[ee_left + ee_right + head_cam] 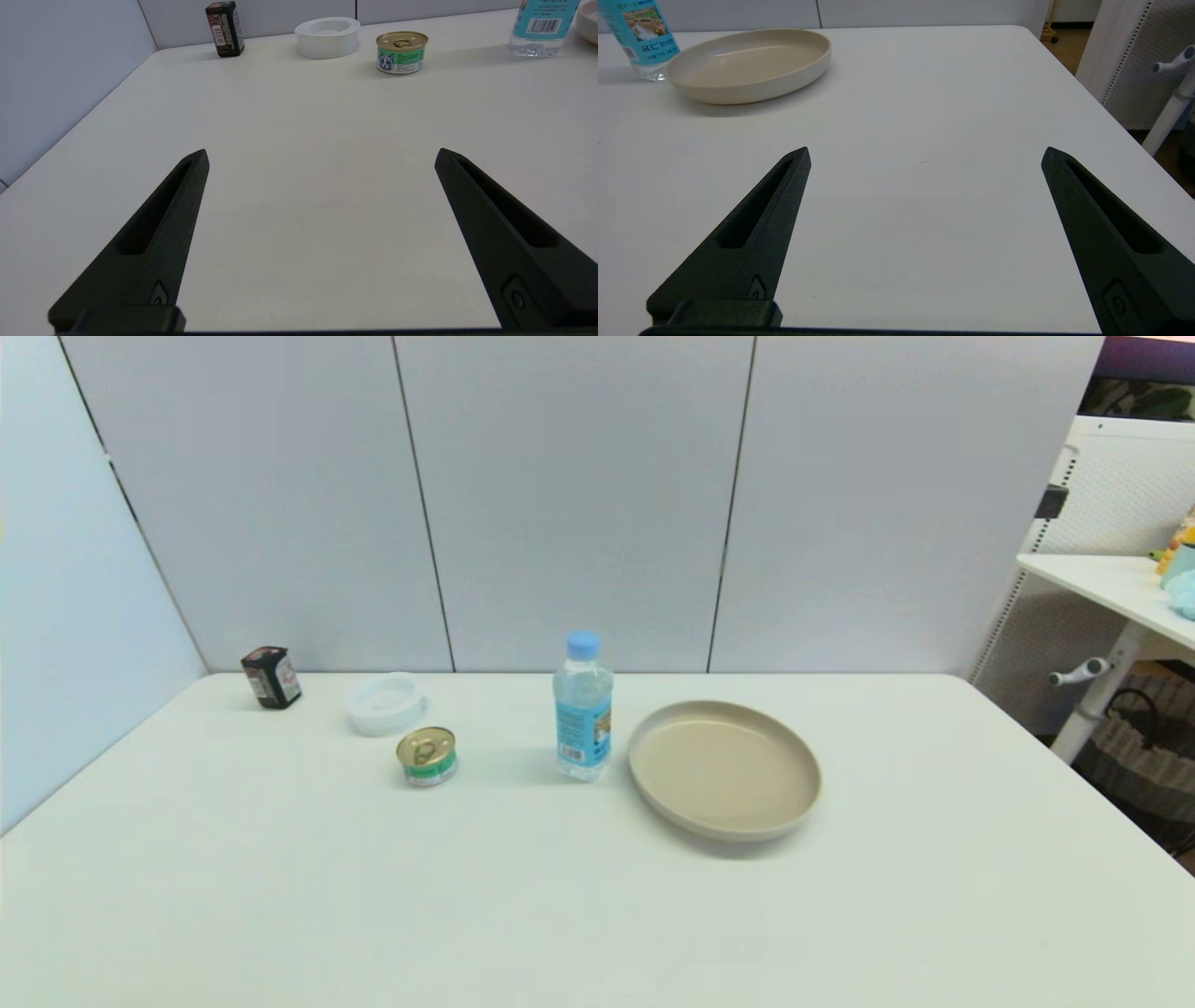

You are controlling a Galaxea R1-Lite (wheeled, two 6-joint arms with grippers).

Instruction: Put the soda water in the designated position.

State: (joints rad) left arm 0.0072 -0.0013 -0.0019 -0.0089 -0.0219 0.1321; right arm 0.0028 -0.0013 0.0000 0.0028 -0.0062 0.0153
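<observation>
Across the white worktop (597,896) the things stand in a loose row toward the far edge, in front of pale grey wall panels (579,495) that close the back and the left side. At far left is a small black jar (272,678), then a low white ring-shaped dish (386,704), and a little nearer a short green tin can (428,756) with a gold top. The soda water (583,707) stands upright near the middle, blue cap on, just left of a beige plate (724,770); whether bottle and plate touch cannot be told. To the right, past the worktop's edge, are a white perforated panel (1111,485) and another white table (1111,583). Neither arm shows in the head view. The left gripper (321,156) hovers over bare worktop on the near left, fingers spread wide and holding nothing. The right gripper (926,154) hovers likewise on the near right, wide apart and empty.
</observation>
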